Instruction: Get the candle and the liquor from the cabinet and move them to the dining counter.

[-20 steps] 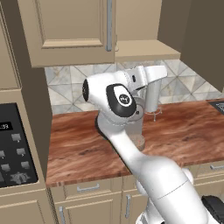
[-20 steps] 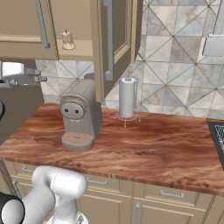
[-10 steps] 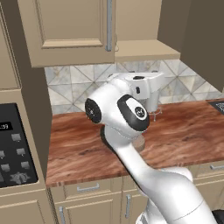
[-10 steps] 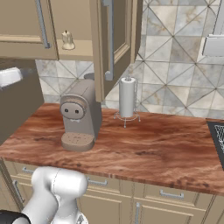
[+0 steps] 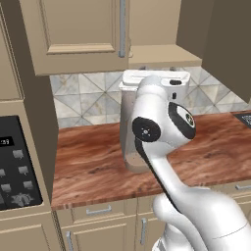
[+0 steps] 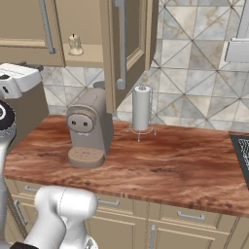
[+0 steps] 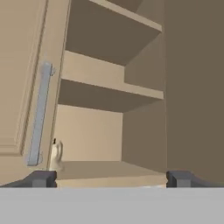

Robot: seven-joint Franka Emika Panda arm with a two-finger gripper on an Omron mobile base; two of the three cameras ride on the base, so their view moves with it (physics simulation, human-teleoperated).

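1. My jaws point(image 7: 108, 178) stand wide apart with nothing between them; in the hand view the two dark tips sit at the bottom corners, aimed into the open half of the cabinet point(image 7: 131, 87).
2. Progress, as I judge it: early. One cabinet door point(image 6: 127, 48) is swung open, and nothing is grasped yet. Both carries to the dining counter are left to do.
3. The candle point(image 7: 56, 154) is still on the lowest shelf point(image 7: 100, 168), at its left edge, just beside the closed door with the long bar handle point(image 7: 38, 114). In the right base view I see the candle point(image 6: 74, 44) on the same shelf, between the closed door and the open one.
4. Candle look: small, cream-beige, lumpy, with a wider foot and a dark wick on top. It stands upright. Partly cut off by the door edge in the hand view.
5. Liquor: I can't place it on the shelves I see; the two upper shelves look bare.
6. Below the cabinet, on the wood tabletop point(image 6: 185, 163): a beige coffee machine point(image 6: 90, 129) and a paper towel roll point(image 6: 141, 109) on its stand, well apart from the candle.
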